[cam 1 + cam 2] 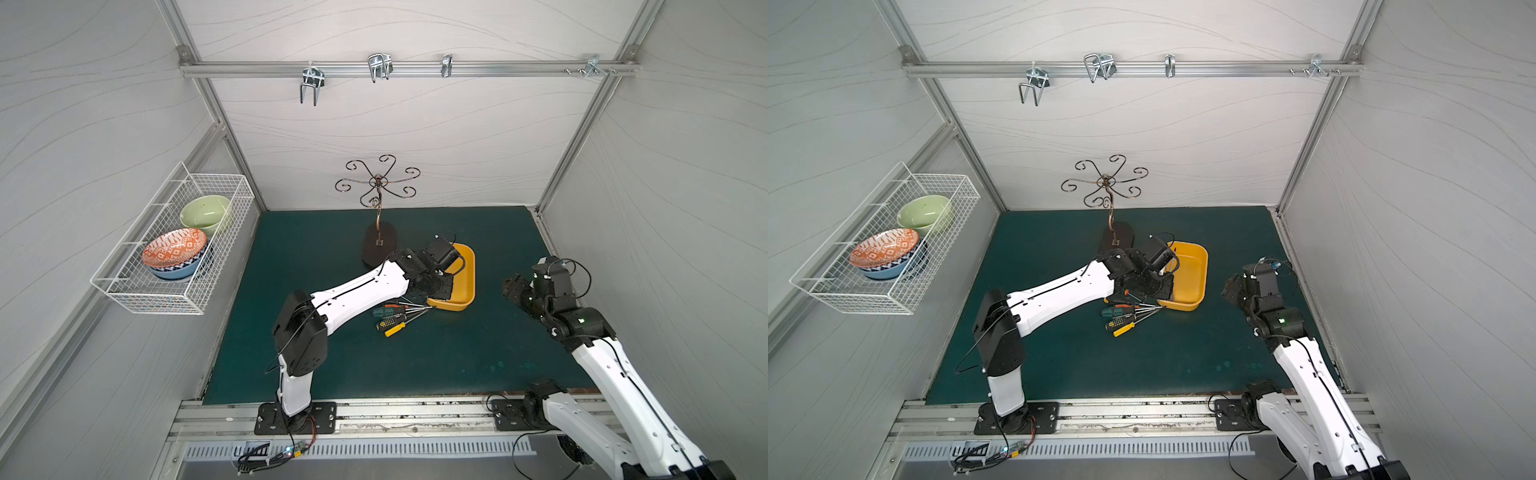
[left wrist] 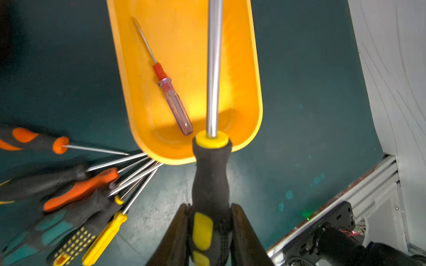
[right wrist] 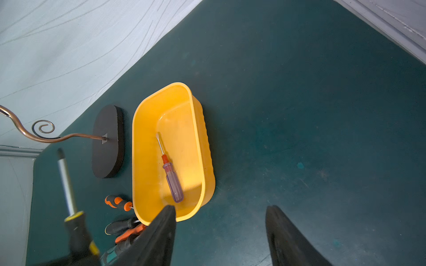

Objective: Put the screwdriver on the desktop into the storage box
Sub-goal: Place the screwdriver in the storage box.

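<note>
Both top views looked down from high over the front of the desktop (image 1: 374,365), with the storage box (image 1: 465,282) near mid-frame. The left wrist camera hung close above the box's end, facing along it. The right wrist camera saw the same box from farther off, beside it.

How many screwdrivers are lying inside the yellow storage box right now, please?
1: a small clear-handled screwdriver lies on the storage box floor. The black-and-yellow screwdriver is gripped by the left gripper, not released.

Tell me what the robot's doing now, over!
Left end effector shut on black-yellow screwdriver, raised by storage box. Right end effector open, empty. Small red screwdriver lies inside; loose pile beside box.
</note>
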Motion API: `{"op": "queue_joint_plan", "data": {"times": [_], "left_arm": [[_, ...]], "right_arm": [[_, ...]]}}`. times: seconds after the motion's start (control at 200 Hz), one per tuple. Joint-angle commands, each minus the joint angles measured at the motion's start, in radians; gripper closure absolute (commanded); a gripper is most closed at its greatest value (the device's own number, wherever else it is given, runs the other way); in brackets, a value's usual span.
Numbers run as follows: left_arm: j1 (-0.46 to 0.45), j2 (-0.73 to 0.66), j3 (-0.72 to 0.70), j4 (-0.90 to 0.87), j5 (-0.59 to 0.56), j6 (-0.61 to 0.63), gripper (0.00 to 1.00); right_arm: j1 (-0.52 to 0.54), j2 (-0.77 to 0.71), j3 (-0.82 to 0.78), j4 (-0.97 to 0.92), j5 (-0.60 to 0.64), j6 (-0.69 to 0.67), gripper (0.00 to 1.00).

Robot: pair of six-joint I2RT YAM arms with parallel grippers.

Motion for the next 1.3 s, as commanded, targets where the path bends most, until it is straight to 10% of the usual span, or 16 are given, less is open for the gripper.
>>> {"op": "queue_joint_plan", "data": {"times": [0.0, 0.495, 0.816, 1.016, 1.296], "left_arm": [[0.006, 0.094, 0.095, -0.012, -0.008, -0.043, 1.00], [0.006, 0.385, 0.347, -0.019, -0.068, -0.088, 1.00], [0.005, 0.455, 0.422, -0.040, -0.081, -0.061, 0.62], [0.000, 0.343, 0.346, -0.008, -0.163, -0.054, 0.45], [-0.007, 0.020, 0.083, 0.087, -0.275, 0.068, 0.48]], "right_arm": [[-0.008, -0.006, 0.016, -0.019, 0.015, -0.003, 0.35], [-0.008, 0.014, -0.016, 0.008, -0.004, 0.007, 0.35], [-0.008, 0.034, -0.020, 0.025, -0.011, 0.006, 0.35], [-0.008, 0.046, -0.020, 0.038, -0.017, 0.007, 0.35], [-0.005, 0.049, -0.011, 0.034, -0.061, -0.041, 0.38]]}}
